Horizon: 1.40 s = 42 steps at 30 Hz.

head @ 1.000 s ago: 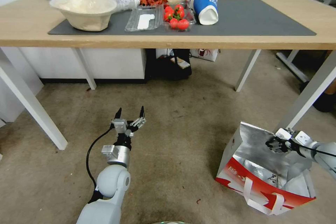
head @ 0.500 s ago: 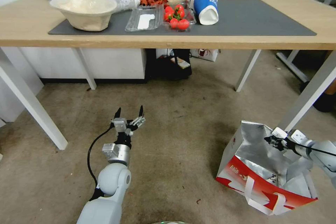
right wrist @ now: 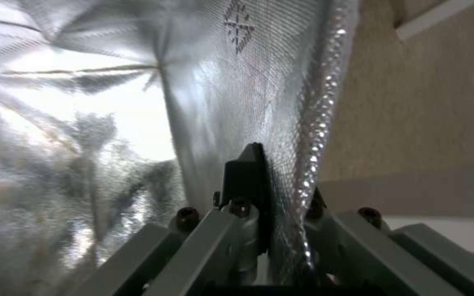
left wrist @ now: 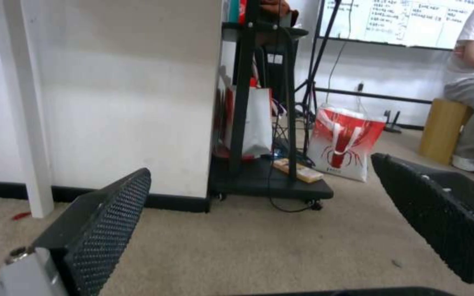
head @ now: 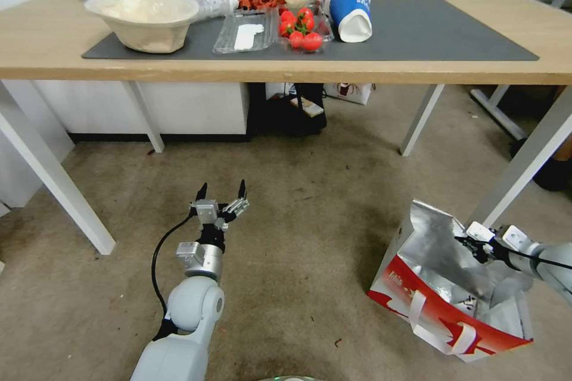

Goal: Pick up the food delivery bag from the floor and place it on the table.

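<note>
Food delivery bag [head: 444,303] is seen on the floor [head: 310,250] by a table [head: 179,68] leg, its thin foil-lined wall pinched by the right gripper [head: 476,245]; judged light, crumple-prone, better lifted by strap handles; left gripper [head: 220,192] is held spread, idle.

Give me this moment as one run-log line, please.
right gripper: shut on bag wall | bag: on floor | left gripper: open, idle

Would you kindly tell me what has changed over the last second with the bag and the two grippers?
The right gripper, shut on the foil wall of the food delivery bag, has tugged it: the near red edge shifted slightly left and the bag's top edge rose a little, though its base remains on the floor. The left gripper stayed open above the carpet, and everything on the table is unchanged.
</note>
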### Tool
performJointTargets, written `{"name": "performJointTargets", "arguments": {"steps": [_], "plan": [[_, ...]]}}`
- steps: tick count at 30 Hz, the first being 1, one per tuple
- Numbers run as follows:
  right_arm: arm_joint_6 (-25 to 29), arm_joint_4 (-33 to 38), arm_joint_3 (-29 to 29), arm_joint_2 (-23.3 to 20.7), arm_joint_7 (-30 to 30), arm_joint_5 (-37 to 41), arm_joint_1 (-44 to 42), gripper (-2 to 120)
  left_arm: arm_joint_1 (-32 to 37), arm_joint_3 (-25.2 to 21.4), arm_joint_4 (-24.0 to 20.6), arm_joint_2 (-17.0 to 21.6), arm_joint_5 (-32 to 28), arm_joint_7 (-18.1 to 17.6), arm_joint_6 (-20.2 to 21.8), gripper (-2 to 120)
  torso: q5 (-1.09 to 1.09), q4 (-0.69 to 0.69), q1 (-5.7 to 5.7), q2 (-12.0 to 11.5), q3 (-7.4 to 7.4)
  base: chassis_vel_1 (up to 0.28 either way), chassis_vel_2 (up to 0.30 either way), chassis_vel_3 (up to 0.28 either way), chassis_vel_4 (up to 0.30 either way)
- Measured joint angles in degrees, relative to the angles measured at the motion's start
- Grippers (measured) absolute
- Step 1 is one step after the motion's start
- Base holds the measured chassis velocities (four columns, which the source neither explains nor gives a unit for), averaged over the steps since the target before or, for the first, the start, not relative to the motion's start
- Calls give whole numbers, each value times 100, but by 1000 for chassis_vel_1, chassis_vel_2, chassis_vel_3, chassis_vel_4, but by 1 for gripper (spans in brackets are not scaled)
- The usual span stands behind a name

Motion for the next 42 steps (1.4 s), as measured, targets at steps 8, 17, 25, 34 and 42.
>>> {"name": "performJointTargets", "arguments": {"steps": [8, 17, 25, 34, 42], "plan": [[239, 799, 446, -193, -264, 901, -574, 0, 153, -125, -148, 39, 211, 34, -89, 100, -1, -2, 0, 0, 0, 0, 0, 0, 0], [174, 1723, 470, -473, -400, 1774, -599, 0, 538, -775, -530, 55, 424, 73, -268, 100, -1, 0, -1, 0, 0, 0, 0, 0, 0], [31, 2413, 925, -661, -446, 2463, -920, 0, 644, -1079, -676, 17, 482, 71, -351, 100, -1, 1, 0, 0, 0, 0, 0, 0, 0], [-51, 2919, 1794, -589, -952, 3387, -1546, 0, 693, -1137, -760, 46, 480, 4, -329, 100, -1, 0, 0, 0, 0, 0, 0, 0, 0], [-61, 3074, 2142, -573, -1814, 4086, -1822, 0, 717, -1252, -824, 167, 476, -62, -285, 100, -1, 0, 0, 0, 0, 0, 0, 0, 0]]}}
